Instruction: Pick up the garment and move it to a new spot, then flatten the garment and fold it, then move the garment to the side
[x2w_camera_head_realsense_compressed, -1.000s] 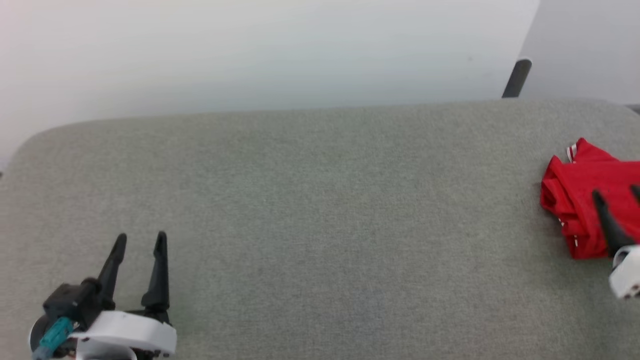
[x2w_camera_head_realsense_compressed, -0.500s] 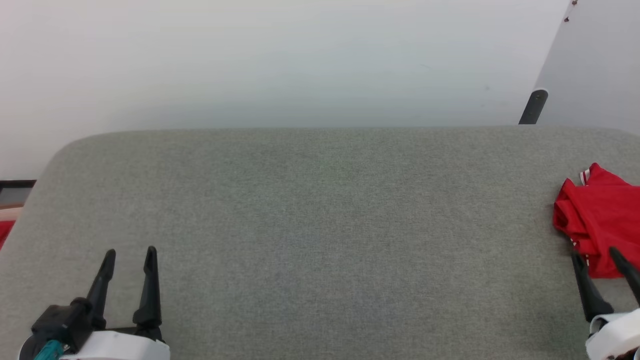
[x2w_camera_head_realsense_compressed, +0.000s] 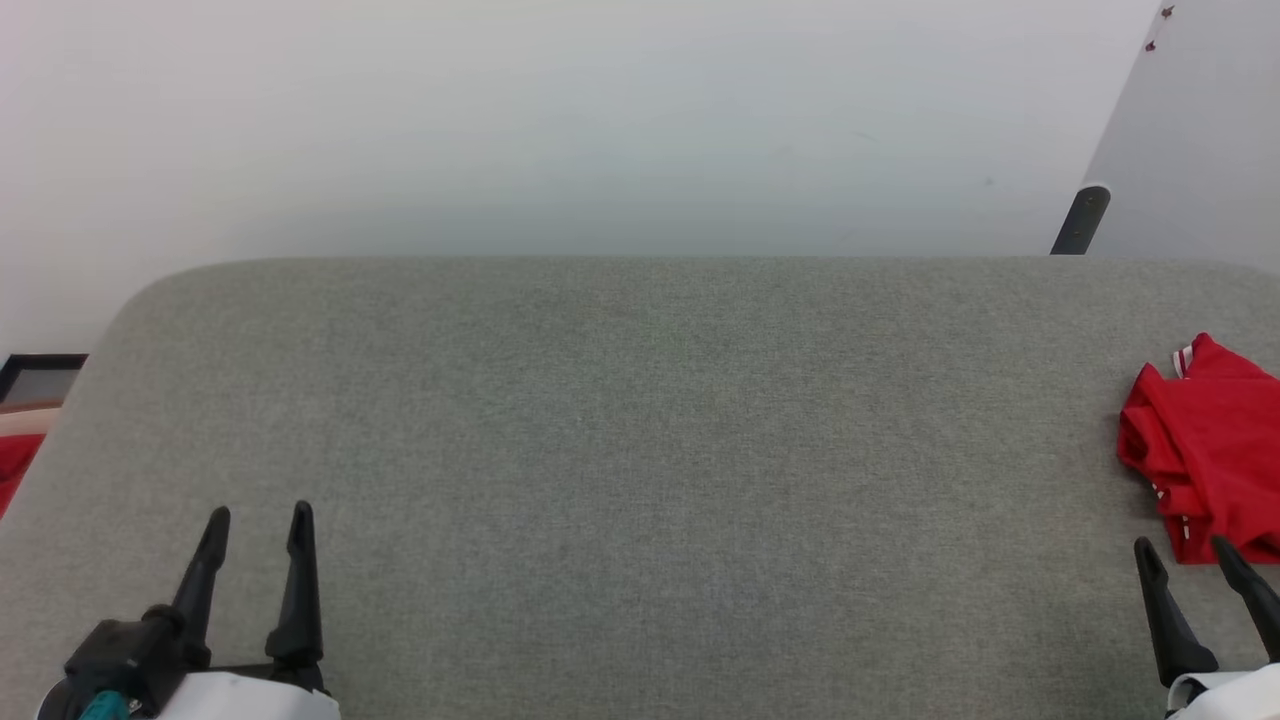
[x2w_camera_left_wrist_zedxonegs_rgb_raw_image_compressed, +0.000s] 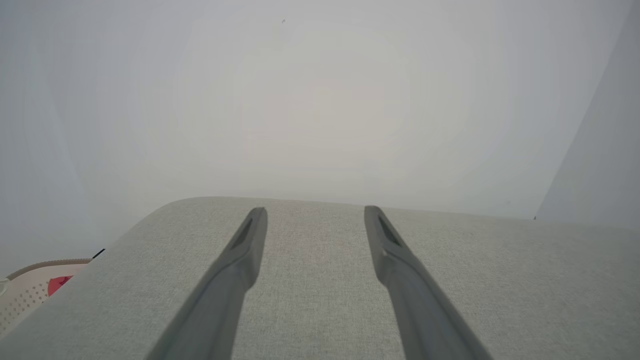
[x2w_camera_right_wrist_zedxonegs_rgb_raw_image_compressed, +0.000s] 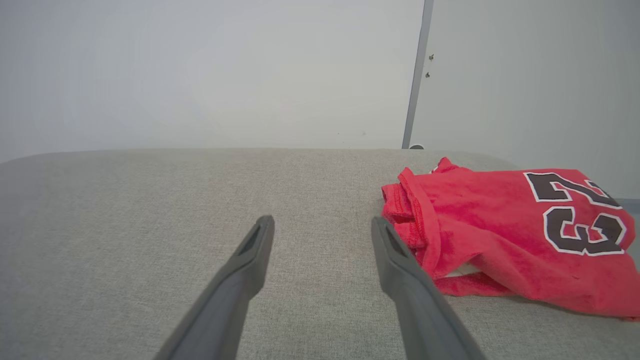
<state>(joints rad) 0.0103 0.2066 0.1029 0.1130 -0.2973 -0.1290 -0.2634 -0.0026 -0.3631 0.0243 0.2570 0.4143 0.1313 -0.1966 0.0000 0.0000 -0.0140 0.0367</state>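
Red fleecy garment (x2w_camera_head_realsense_compressed: 1215, 450), a rumpled folded slab cut off at right, on grey woven worktop (x2w_camera_head_realsense_compressed: 640, 450); left gripper (x2w_camera_head_realsense_compressed: 260, 510) and right gripper (x2w_camera_head_realsense_compressed: 1182, 545) spread wide, empty.

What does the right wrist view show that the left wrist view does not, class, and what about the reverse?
Right wrist view: the garment, red and loosely folded with its black-and-white lettering facing up, lying beside the open right hand. There is also a dark vertical strip on the wall.
Left wrist view: the open left hand and, at the lower left, a pale perforated basket holding something red.
Shared: the grey fabric surface and the pale wall behind it.
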